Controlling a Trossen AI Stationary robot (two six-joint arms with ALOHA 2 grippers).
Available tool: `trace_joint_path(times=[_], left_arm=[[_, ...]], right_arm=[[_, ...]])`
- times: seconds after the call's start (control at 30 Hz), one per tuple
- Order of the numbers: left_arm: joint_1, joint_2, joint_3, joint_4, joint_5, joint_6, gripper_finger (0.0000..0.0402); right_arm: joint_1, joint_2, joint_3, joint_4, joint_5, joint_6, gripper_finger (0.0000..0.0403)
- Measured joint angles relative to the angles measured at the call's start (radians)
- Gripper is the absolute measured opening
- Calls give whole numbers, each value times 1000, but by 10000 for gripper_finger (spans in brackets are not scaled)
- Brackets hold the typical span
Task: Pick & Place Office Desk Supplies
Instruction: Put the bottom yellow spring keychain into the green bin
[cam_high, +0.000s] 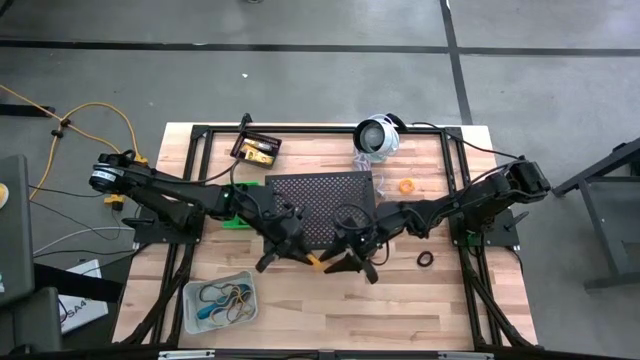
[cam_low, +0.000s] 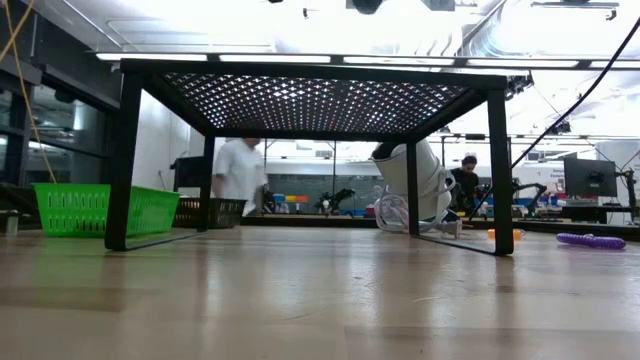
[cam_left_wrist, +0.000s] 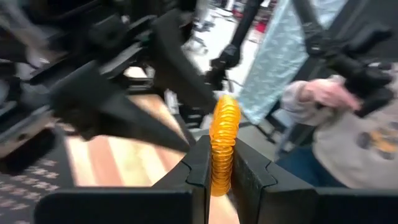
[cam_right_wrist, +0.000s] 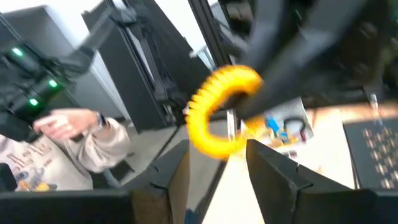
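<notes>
In the high view, both grippers were seen meeting at the table's near-centre, just at six o'clock of the stand (cam_high: 320, 195): the left gripper (cam_high: 283, 252) at nine o'clock of a small yellow-orange ring (cam_high: 316, 262), the right gripper (cam_high: 357, 262) at three o'clock of it, each about equally near. A clear bin (cam_high: 190, 310) of bands lay toward seven o'clock, a black bin (cam_high: 257, 150) toward eleven, a black loop (cam_high: 425, 260) toward three. In the low view, neither gripper was shown; the stand, a green bin (cam_low: 90, 208) and a purple loop (cam_low: 590, 241) were visible. In the left wrist view, the ring (cam_left_wrist: 222, 146) was held between narrowly closed fingers (cam_left_wrist: 198, 165), standing out straight from them toward the other arm. In the right wrist view, the ring (cam_right_wrist: 217, 118) was seen curved just ahead of the right gripper (cam_right_wrist: 217, 165), whose fingers (cam_right_wrist: 273, 171) stood apart and clear of it. A handover was judged complete, the ring being left in the left grip.
</notes>
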Motion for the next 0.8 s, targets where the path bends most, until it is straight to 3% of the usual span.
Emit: trace_joint_path(times=[0.2,0.5,0.6,0.8], left_arm=[[0,-1,0,-30,95,-90,32],[-16,-19,0,-214,91,-213,32],[-6,-76,0,-343,22,-231,32],[-18,-234,0,-587,-234,-252,32]], right_arm=[[0,0,0,-65,0,0,144],[0,0,0,-65,0,0,141],[0,0,0,-70,0,1,141],[6,0,0,-84,0,32,141]])
